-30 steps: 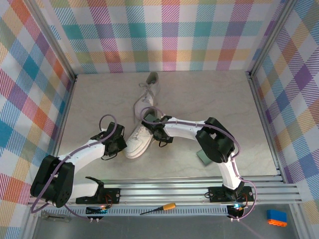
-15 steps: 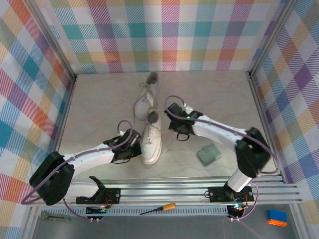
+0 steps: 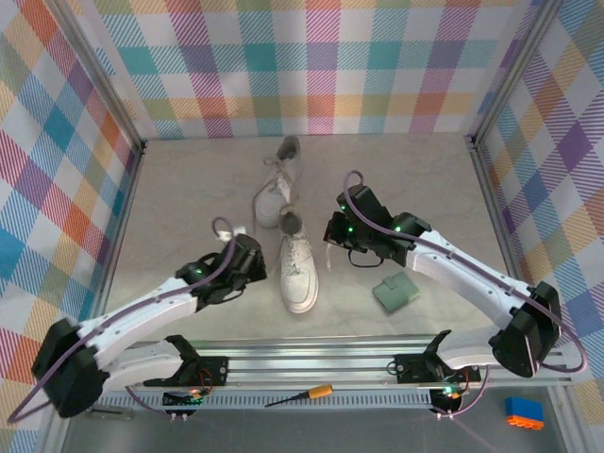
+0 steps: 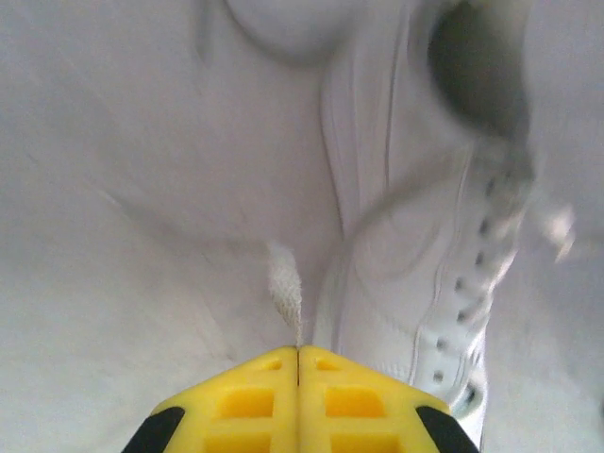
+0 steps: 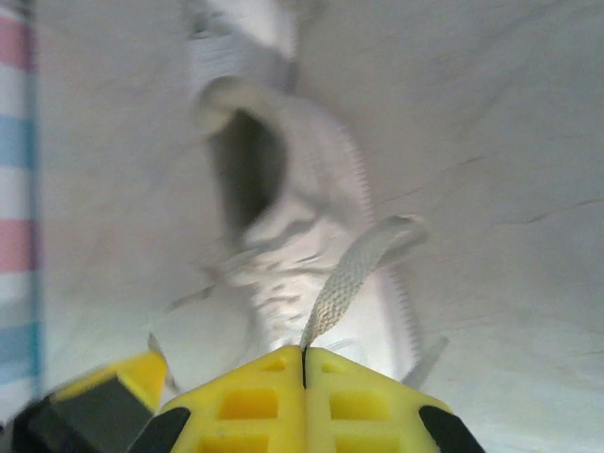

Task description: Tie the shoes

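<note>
Two white shoes lie mid-table. The near shoe (image 3: 298, 269) points its toe at the near edge, and the far shoe (image 3: 283, 175) lies behind it. My left gripper (image 3: 255, 261) is just left of the near shoe. In the left wrist view it (image 4: 299, 347) is shut on a white lace end (image 4: 285, 288), with the shoe's side (image 4: 415, 283) to its right. My right gripper (image 3: 332, 232) is just right of the shoe's heel. In the right wrist view it (image 5: 304, 349) is shut on a flat lace (image 5: 351, 269) that runs up over the shoe (image 5: 283, 217).
A small green square pad (image 3: 394, 293) lies on the table right of the near shoe, under the right arm. Plaid walls close in the table on three sides. A screwdriver (image 3: 304, 394) and a blue brick (image 3: 522, 412) lie beyond the front rail.
The near shoe has turned so that its toe faces the near edge. The right gripper has shut on a lace and pulled right; the left gripper has moved up beside the shoe.
</note>
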